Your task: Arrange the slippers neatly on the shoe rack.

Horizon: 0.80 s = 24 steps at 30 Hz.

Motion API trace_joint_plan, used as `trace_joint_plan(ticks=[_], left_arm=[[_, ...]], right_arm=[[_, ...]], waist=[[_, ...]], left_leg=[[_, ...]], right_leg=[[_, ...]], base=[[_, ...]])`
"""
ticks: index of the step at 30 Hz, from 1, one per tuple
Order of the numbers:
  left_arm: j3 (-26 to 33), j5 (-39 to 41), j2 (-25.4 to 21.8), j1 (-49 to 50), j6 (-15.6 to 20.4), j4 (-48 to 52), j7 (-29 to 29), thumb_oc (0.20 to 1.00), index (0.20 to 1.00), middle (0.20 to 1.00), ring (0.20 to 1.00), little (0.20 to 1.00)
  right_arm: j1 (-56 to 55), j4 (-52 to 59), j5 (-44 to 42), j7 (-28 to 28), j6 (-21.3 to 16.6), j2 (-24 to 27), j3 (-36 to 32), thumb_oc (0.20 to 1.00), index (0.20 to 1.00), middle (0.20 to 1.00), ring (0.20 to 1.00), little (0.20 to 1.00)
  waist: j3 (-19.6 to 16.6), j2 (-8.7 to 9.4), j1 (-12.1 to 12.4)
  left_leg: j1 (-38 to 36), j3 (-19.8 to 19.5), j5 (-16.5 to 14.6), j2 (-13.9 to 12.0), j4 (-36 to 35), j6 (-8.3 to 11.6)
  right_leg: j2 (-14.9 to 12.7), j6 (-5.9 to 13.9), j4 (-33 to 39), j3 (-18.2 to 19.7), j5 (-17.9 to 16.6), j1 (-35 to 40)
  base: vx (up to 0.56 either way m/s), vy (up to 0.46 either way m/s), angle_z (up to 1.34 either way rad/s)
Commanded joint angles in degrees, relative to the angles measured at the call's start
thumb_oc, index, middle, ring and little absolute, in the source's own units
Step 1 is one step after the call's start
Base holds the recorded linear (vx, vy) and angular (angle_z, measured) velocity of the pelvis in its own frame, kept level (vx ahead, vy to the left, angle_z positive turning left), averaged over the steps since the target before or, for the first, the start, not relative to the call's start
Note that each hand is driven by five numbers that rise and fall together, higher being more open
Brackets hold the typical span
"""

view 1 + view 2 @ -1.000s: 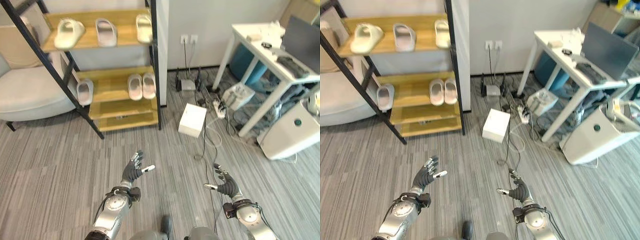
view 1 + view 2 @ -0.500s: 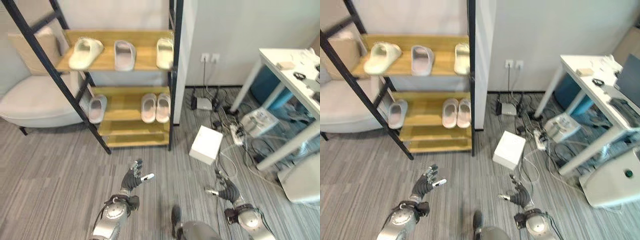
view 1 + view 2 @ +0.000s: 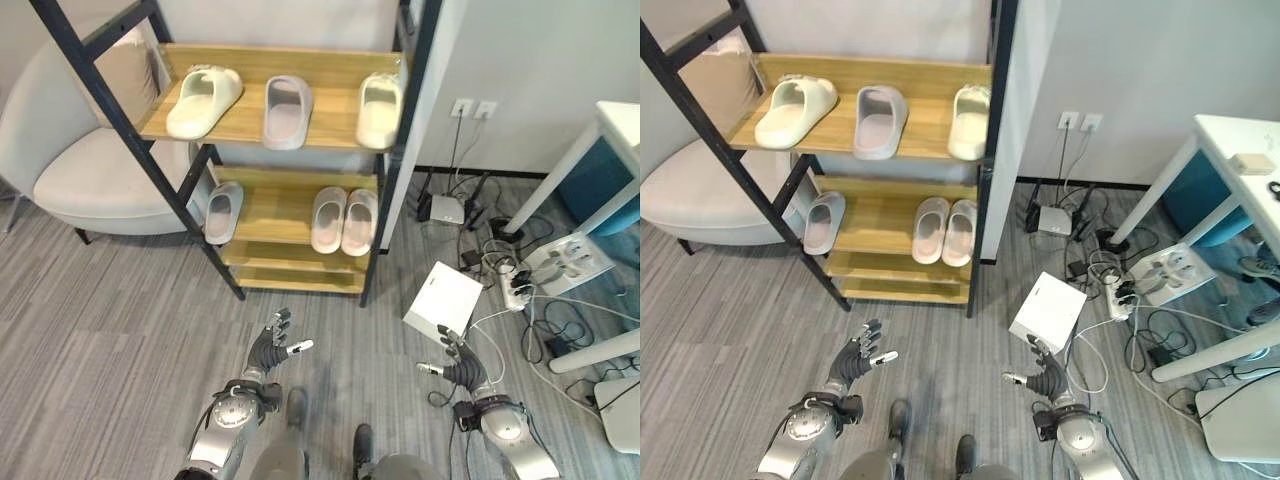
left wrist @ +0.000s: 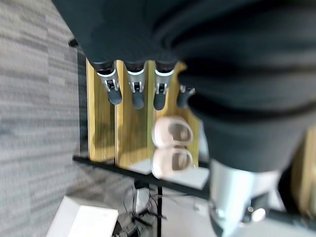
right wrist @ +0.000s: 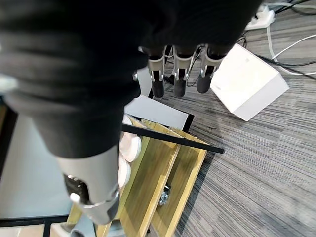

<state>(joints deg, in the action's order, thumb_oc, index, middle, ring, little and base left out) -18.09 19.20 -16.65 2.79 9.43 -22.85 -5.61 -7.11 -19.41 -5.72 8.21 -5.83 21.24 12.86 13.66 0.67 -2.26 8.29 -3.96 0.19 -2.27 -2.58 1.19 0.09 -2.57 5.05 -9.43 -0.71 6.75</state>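
Note:
A black-framed wooden shoe rack stands ahead of me. Its top shelf carries a pale green slipper, a grey slipper and a cream slipper. On the middle shelf a grey slipper lies at the left end and a pink pair lies side by side at the right. My left hand hovers open over the floor in front of the rack, holding nothing. My right hand is open too, low on the right. The pink pair also shows past my left fingers.
A white box lies on the floor right of the rack, with a power strip and tangled cables behind it. A light armchair stands left of the rack. A white table leg rises at the right.
The camera has swung left and moved toward the rack, so the rack now sits more central and larger. Both hands stay open and empty in front of me.

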Motion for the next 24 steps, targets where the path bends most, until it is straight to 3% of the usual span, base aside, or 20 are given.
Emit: trace_joint_plan(ticks=[1, 4, 6, 8, 9, 11, 15, 16, 18, 20, 24], left_arm=[[0.04, 0.23, -1.17, -0.01, 3.15, 3.24, -0.47, 1.0, 1.0, 1.0, 1.0, 1.0], [-0.1, -0.09, -1.52, -0.12, 3.17, 2.96, -0.38, 1.0, 1.0, 1.0, 1.0, 1.0], [-0.17, -0.2, -2.35, -0.57, 3.12, 2.72, -0.84, 1.0, 1.0, 1.0, 1.0, 1.0], [-0.21, -0.19, -2.59, -0.61, 3.09, 2.71, -0.75, 1.0, 1.0, 1.0, 1.0, 1.0], [-0.35, -0.73, -3.1, -0.61, 3.09, 2.57, -0.39, 1.0, 1.0, 1.0, 1.0, 1.0], [-0.42, -0.9, -3.58, -0.25, 2.95, 3.28, 0.24, 1.0, 1.0, 1.0, 1.0, 1.0], [-0.31, -1.02, -4.16, 0.21, 2.97, 4.23, 0.86, 1.0, 1.0, 1.0, 1.0, 1.0], [-0.31, -1.01, -4.05, 0.29, 2.8, 4.29, 0.85, 1.0, 1.0, 1.0, 1.0, 1.0], [-0.23, -1.05, -3.83, 0.07, 2.83, 4.32, 0.75, 1.0, 1.0, 1.0, 1.0, 1.0], [-0.21, -1.12, -3.96, -0.4, 3.09, 4.59, 1.19, 1.0, 1.0, 1.0, 1.0, 1.0], [-0.34, -1.84, -2.83, 0.37, 2.78, 4.29, 1.42, 1.0, 1.0, 1.0, 1.0, 1.0]], right_arm=[[-0.61, 3.56, 0.22, 0.01, -2.15, 0.42, -0.62, 1.0, 1.0, 1.0, 1.0, 1.0], [-0.16, 3.27, 0.69, -0.3, -1.85, -0.52, 0.01, 1.0, 1.0, 1.0, 1.0, 1.0], [1.09, 3.4, 1.05, -0.55, -1.66, -1.22, 1.46, 1.0, 1.0, 1.0, 1.0, 1.0], [1.35, 3.52, 1.07, -0.62, -1.66, -1.43, 1.76, 1.0, 1.0, 1.0, 1.0, 1.0], [1.6, 3.57, 1.08, -0.94, -1.65, -2.2, 2.35, 1.0, 1.0, 1.0, 1.0, 1.0], [1.17, 3.8, 1.03, -1.2, -1.47, -2.58, 2.42, 1.0, 1.0, 1.0, 1.0, 1.0], [1.08, 4.0, 0.73, -1.4, -1.47, -2.4, 2.32, 1.0, 1.0, 1.0, 1.0, 1.0], [1.49, 3.8, 0.52, -1.26, -1.22, -2.3, 2.5, 1.0, 1.0, 1.0, 1.0, 1.0], [1.82, 3.59, 0.43, -1.16, -1.12, -2.21, 2.74, 1.0, 1.0, 1.0, 1.0, 1.0], [1.79, 3.6, 0.48, -1.15, -1.17, -1.92, 2.53, 1.0, 1.0, 1.0, 1.0, 1.0], [0.21, 3.84, 0.09, -1.37, -1.71, -1.78, 2.08, 1.0, 1.0, 1.0, 1.0, 1.0]], waist=[[-3.94, 1.9, -0.52], [-4.48, 2.13, -0.13], [-4.68, 1.67, 0.15], [-4.52, 1.68, 0.37], [-4.16, 1.41, 0.4], [-3.59, 1.13, 0.18], [-2.97, 0.26, 0.26], [-2.41, 0.16, 0.49], [-1.9, 0.39, 0.59], [-1.82, 0.86, 0.39], [-3.39, 1.41, 0.48]], left_leg=[[-4.6, 0.68, 0.16, 3.0, -2.42, -1.07], [-6.36, 2.15, -0.36, 4.15, -2.42, -2.26], [-8.37, 3.85, -2.43, 5.26, -2.04, -4.25], [-9.05, 4.33, -3.1, 5.59, -1.97, -4.69], [-10.78, 5.06, -4.02, 6.03, -2.37, -5.5], [-12.14, 5.31, -4.75, 6.12, -2.42, -5.83], [-13.26, 5.85, -5.62, 5.25, -2.42, -5.48], [-13.78, 6.34, -5.73, 4.77, -2.42, -5.12], [-14.37, 6.8, -5.72, 4.5, -2.42, -4.73], [-14.6, 6.54, -6.27, 4.57, -1.69, -4.52], [-16.66, 6.37, -7.41, 3.93, -1.64, -3.45]], right_leg=[[-3.75, 5.76, -6.05, 3.88, 11.6, 3.84], [-5.6, 7.02, -9.15, 5.04, 10.89, 2.93], [-7.27, 8.08, -17.59, 5.51, 7.86, -1.27], [-7.83, 8.14, -20.71, 5.36, 7.59, -2.36], [-8.52, 8.34, -26.34, 4.29, 5.55, -4.59], [-8.04, 7.88, -28.5, 4.28, 4.34, -6.87], [-5.79, 7.44, -22.12, 2.94, 6.93, -7.61], [-4.2, 7.65, -14.54, 1.66, 7.15, -8.14], [-3.35, 8.09, -9.36, 1.42, 6.02, -8.64], [-2.75, 8.34, -6.13, 2.63, 5.83, -7.4], [-1.95, 6.93, -2.83, 3.33, 5.3, -3.35]], base=[[0.33, 0.3, -0.23], [0.38, 0.358, -0.38], [0.31, 0.327, -0.46], [0.19, 0.171, -0.23], [0.21, 0.157, -0.01], [0.2, 0.128, -0.02], [0.13, -0.021, -0.03], [0.1, -0.116, -0.08], [0.12, -0.156, -0.13], [0.13, -0.166, -0.14], [0.18, -0.19, 0.07]])
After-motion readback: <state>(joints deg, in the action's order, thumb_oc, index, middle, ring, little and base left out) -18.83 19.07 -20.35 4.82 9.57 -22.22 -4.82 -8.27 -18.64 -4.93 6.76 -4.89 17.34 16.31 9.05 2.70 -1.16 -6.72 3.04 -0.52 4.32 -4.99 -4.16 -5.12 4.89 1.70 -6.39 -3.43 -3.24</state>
